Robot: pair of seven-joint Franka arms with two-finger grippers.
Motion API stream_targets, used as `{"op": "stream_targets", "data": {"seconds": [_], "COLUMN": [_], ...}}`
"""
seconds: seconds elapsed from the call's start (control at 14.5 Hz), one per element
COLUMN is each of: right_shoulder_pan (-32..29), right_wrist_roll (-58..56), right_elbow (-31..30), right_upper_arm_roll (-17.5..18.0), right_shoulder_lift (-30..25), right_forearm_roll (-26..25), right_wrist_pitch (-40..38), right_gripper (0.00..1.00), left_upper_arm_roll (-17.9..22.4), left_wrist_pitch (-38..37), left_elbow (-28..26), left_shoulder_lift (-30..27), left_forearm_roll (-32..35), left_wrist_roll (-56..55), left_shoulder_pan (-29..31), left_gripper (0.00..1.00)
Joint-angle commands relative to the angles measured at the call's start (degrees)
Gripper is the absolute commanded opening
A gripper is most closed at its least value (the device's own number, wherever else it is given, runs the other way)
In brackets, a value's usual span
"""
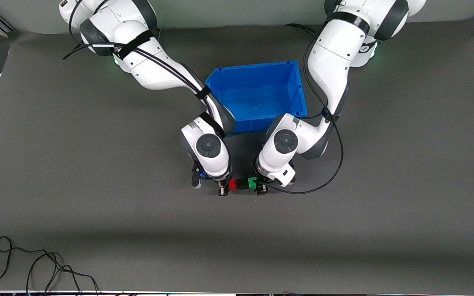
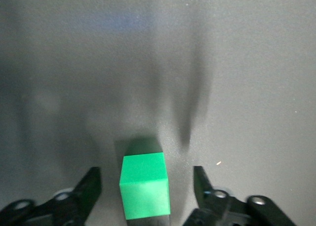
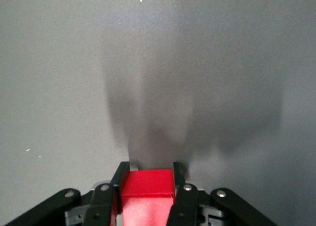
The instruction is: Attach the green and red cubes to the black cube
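My two grippers meet over the grey mat (image 1: 97,197), nearer to the front camera than the blue plastic bin (image 1: 257,92); the bin sits on the mat between my two arms. Three small cubes form one row, touching: the red cube (image 1: 232,184) toward my right arm's end, the black cube (image 1: 242,183) in the middle, the green cube (image 1: 252,182) toward my left arm's end. My right gripper (image 3: 148,179) stands at the red cube, its fingers pressed on both sides of it; my left gripper (image 2: 147,184) stands at the green cube, its fingers spread apart from the cube's sides. A black cable (image 1: 35,267) lies on the mat's edge nearest the front camera, toward my right arm's end.
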Motion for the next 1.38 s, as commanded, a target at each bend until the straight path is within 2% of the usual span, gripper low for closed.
{"op": "stream_targets", "data": {"seconds": [0.0,0.21,0.76,1.31], "right_shoulder_pan": [0.34,0.43,0.96,2.10], "right_wrist_roll": [2.54,2.54,2.54,2.45], "right_elbow": [3.16,4.66,4.57,4.22], "right_upper_arm_roll": [-0.63,-0.63,-0.63,-0.54], "right_shoulder_lift": [1.54,3.03,3.38,3.38], "right_forearm_roll": [-1.61,-1.96,-2.14,-3.28], "right_wrist_pitch": [-1.29,-1.29,-1.29,-1.38], "right_gripper": [0.00,0.00,0.00,0.00], "left_upper_arm_roll": [1.38,2.96,2.70,2.70], "left_wrist_pitch": [-1.00,-3.45,-18.47,-31.31], "left_elbow": [1.40,0.61,-0.36,-0.63], "left_shoulder_lift": [0.20,-1.03,-8.76,-15.88], "left_forearm_roll": [1.51,5.28,4.50,4.50], "left_wrist_roll": [-1.12,0.54,23.99,46.31], "left_shoulder_pan": [-0.35,1.31,14.49,23.64], "left_gripper": [1.00,1.00,1.00,1.00]}}
